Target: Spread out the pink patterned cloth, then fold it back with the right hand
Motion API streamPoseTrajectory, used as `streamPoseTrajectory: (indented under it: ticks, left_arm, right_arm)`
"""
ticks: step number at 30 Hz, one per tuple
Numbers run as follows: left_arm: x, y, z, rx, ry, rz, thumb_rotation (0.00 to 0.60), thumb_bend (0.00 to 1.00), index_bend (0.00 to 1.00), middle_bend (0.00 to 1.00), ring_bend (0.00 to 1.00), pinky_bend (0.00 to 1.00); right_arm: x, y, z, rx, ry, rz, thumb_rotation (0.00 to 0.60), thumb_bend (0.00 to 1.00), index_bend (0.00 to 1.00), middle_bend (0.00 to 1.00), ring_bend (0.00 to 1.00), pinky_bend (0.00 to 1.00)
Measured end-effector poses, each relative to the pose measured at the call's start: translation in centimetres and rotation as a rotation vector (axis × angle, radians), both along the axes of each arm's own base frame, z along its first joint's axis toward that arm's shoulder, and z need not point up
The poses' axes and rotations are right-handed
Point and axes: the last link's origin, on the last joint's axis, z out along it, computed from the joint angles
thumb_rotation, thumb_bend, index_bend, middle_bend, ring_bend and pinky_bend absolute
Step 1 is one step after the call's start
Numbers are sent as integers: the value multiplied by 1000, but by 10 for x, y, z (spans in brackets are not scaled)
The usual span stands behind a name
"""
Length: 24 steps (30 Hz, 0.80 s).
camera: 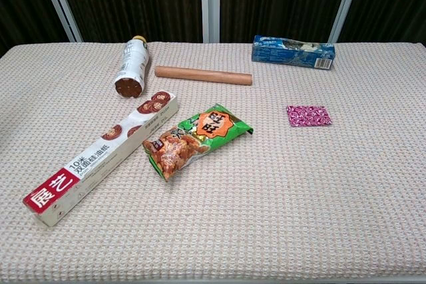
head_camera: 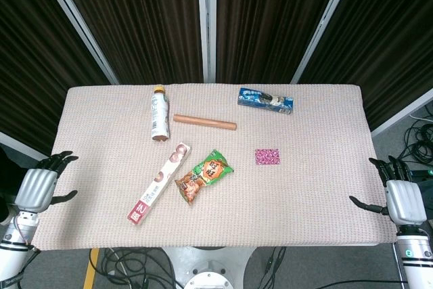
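Observation:
The pink patterned cloth (head_camera: 267, 157) (camera: 308, 116) lies folded into a small rectangle on the right half of the table, flat on the woven cover. In the head view my right hand (head_camera: 399, 194) hovers off the table's right edge, fingers spread and holding nothing, well to the right of the cloth. At the left edge my left hand (head_camera: 37, 187) is likewise open and empty. Neither hand appears in the chest view.
A green snack bag (head_camera: 203, 176) and a long baking-paper box (head_camera: 159, 182) lie left of centre. Behind them are a lying bottle (head_camera: 159, 113), a wooden rolling pin (head_camera: 204, 122) and a blue box (head_camera: 266, 100). A beige woven cover (head_camera: 318, 201) drapes the table.

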Motion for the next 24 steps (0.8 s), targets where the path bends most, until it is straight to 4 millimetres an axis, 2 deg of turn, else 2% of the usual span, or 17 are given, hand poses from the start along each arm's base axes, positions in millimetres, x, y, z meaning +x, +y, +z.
streamPoseTrajectory:
  ticks: [12,19,24]
  left_arm:
    - [0,0,-4,-10,-1,8,600,32,286,287,237,335]
    - [-3,3,-6,-15,-7,24,600,32,286,287,237,334]
    - [0,4,-7,-10,-14,10,600,32,286,287,237,334]
  right_arm:
    - [2,-7,-3,23,0,2,301,2,132,170,0,28]
    - [0,-21,-9,64,-18,-32,316,1,132,178,6,30]
    - [6,-37,-14,69,0,-20,318,4,131,194,49,61]
